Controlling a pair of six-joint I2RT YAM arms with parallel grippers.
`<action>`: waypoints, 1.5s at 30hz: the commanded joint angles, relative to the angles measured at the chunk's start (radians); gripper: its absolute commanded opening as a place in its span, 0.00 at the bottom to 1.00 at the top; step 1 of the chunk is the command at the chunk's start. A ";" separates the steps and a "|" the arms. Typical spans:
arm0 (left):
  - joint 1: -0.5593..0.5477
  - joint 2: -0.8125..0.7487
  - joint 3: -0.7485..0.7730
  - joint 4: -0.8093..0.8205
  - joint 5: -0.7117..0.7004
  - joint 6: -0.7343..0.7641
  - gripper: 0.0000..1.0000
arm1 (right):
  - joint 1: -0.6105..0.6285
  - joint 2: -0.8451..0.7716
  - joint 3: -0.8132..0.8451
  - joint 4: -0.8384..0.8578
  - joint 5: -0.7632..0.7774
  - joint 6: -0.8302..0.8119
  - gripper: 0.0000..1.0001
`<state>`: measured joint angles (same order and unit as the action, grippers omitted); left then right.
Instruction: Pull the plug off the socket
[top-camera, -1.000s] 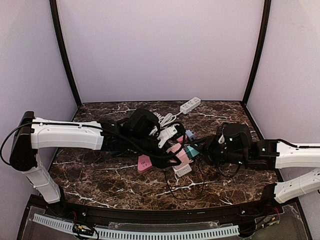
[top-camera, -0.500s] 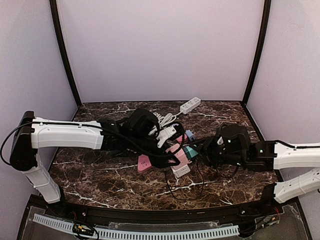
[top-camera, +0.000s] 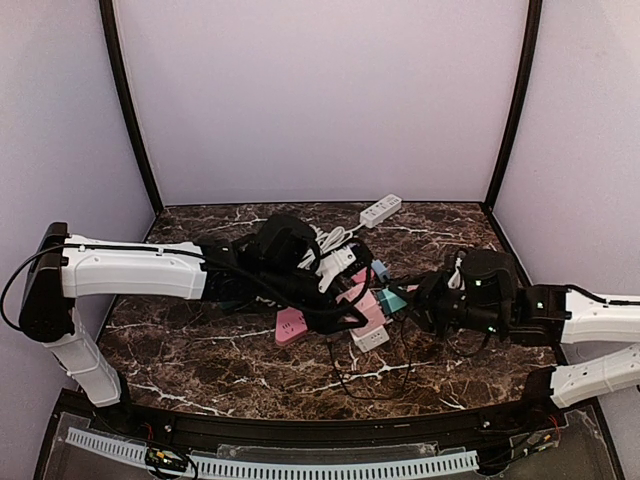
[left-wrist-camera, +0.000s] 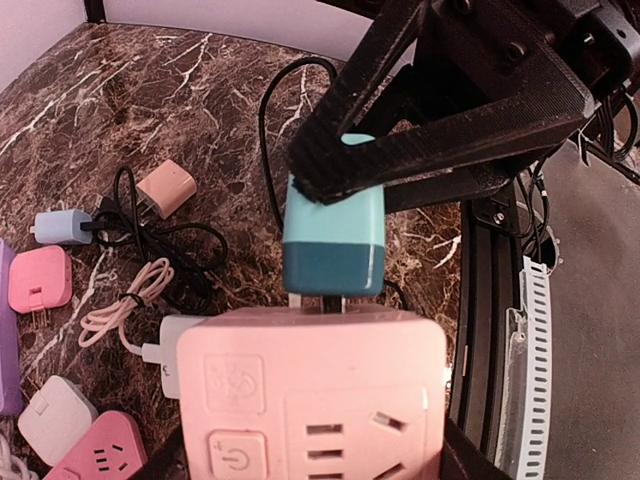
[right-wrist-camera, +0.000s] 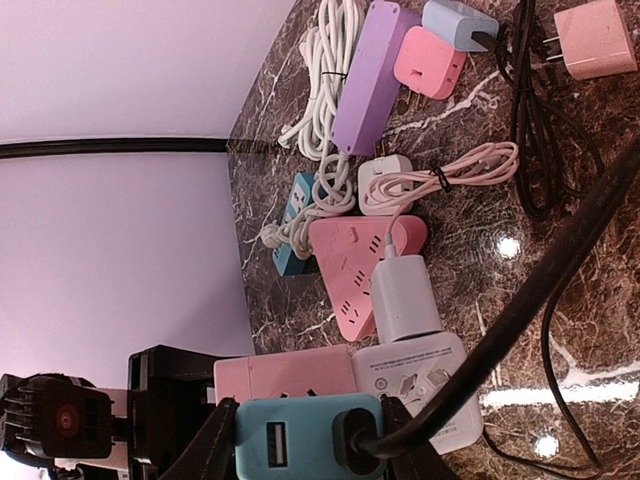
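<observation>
My left gripper (top-camera: 345, 303) is shut on a pink cube socket (top-camera: 365, 302), which fills the bottom of the left wrist view (left-wrist-camera: 310, 390). A teal plug (left-wrist-camera: 333, 240) with a black cable stands on the socket's top. Its metal prongs show in a small gap between plug and socket. My right gripper (top-camera: 412, 300) is shut on the teal plug (top-camera: 392, 298). Its black fingers (left-wrist-camera: 400, 150) clamp the plug's upper half. In the right wrist view the plug (right-wrist-camera: 300, 450) sits between my right gripper's (right-wrist-camera: 305, 458) fingers, with the pink socket (right-wrist-camera: 285, 378) just behind it.
The pink socket's other half is white, with a white charger (right-wrist-camera: 403, 295) in it. A pink triangular strip (right-wrist-camera: 350, 260), a purple strip (right-wrist-camera: 365, 75), white cords, small pink and blue adapters and black cables lie around. A white power strip (top-camera: 380, 210) lies at the back.
My right arm has barely moved and still holds the teal plug at the pink socket. The left arm has barely moved.
</observation>
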<state>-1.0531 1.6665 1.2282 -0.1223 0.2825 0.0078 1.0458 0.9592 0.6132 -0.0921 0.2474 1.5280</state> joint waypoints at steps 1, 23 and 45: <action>0.027 -0.032 -0.010 -0.163 -0.092 0.014 0.01 | -0.031 -0.075 -0.035 -0.059 0.166 0.046 0.00; 0.027 -0.063 -0.001 -0.178 -0.034 0.054 0.01 | -0.056 0.125 0.205 -0.236 0.190 -0.327 0.00; 0.026 -0.065 0.019 -0.202 -0.021 0.046 0.01 | -0.414 0.675 0.477 -0.321 -0.243 -0.808 0.00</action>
<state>-1.0241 1.6341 1.2198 -0.3450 0.2569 0.0677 0.6594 1.5826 1.0500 -0.4030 0.0578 0.7883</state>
